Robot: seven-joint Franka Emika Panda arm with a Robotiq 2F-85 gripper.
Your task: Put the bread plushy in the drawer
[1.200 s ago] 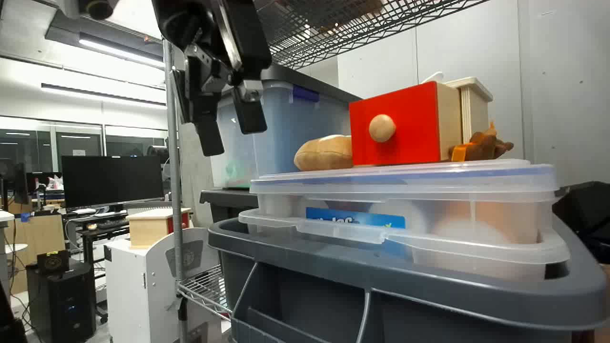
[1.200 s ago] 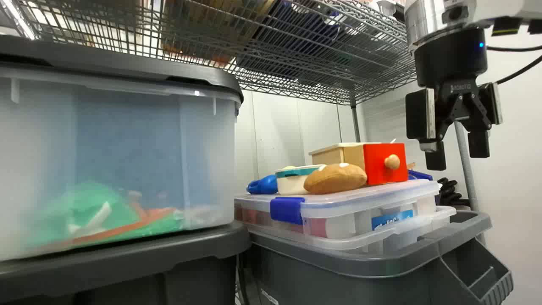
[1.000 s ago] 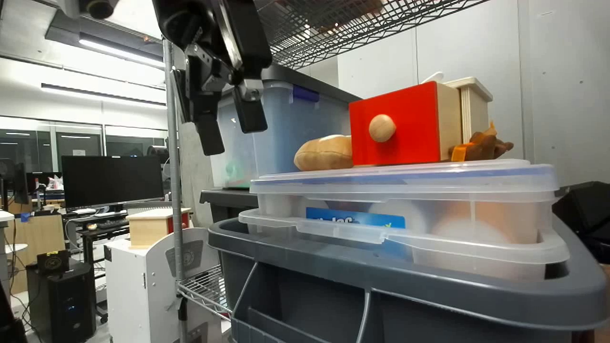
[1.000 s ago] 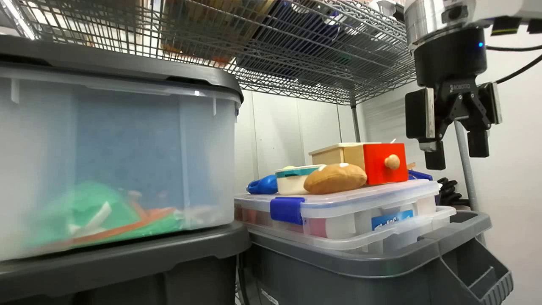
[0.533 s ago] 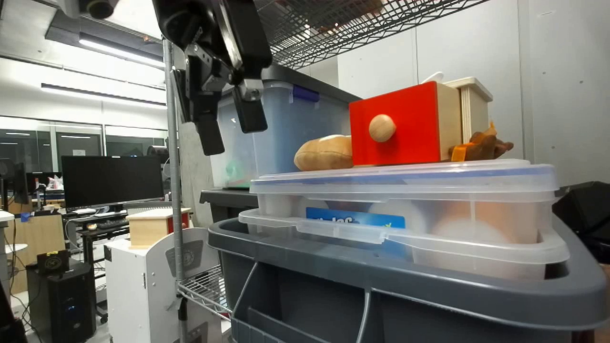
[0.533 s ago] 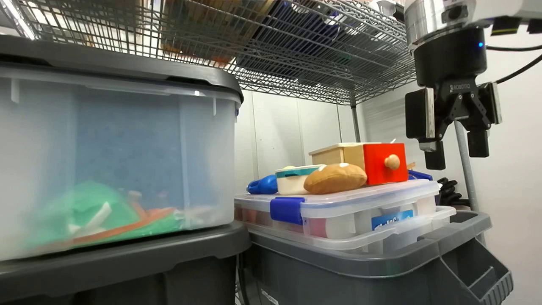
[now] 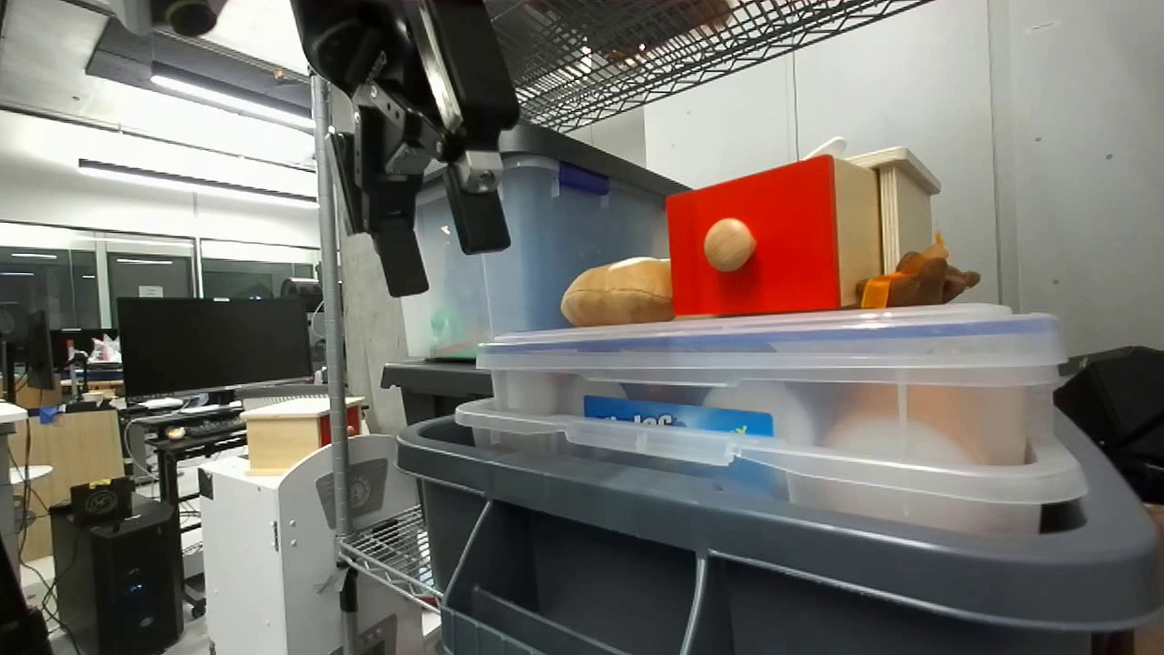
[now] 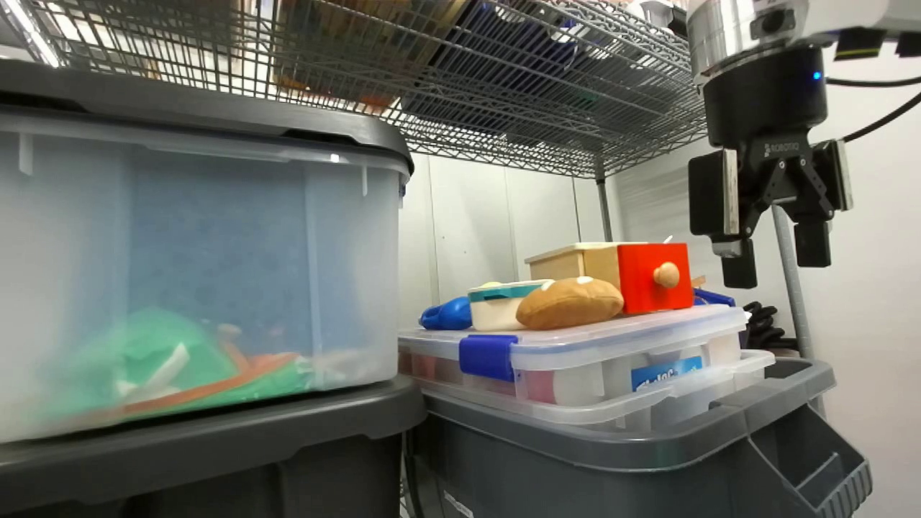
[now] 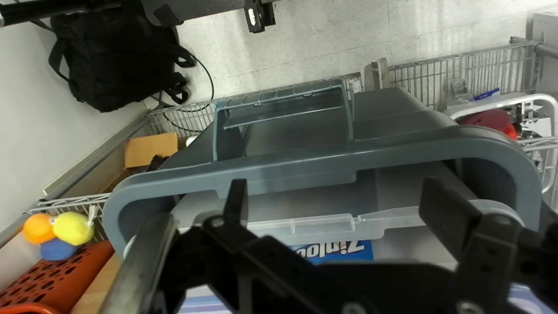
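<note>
Wire shelving [image 7: 637, 68] is stretching overhead, and in an exterior view a dark monitor [image 7: 214, 347] is standing far back on the left. Moving right, my claw [image 7: 444, 250] is hanging high, its jaws standing wide apart and grasping nothing. Over the last second I am seeing no shift worth naming in it or in anything below, so I am judging that the pick-up is not beginning yet. Farther right, lower than the claw and well apart from it, the bread plushy [image 7: 618, 293] is lying on top of a clear bin [image 7: 864, 368]; I am reckoning on a sideways reach and then a descent. Just right of the bread plushy, the red-fronted drawer [image 7: 782, 241] is apparently standing partly pulled out, though I am not making out its inside, or whether the two are touching. At the right end, a small orange-brown plush [image 7: 928, 280] is lying near the drawer.
</note>
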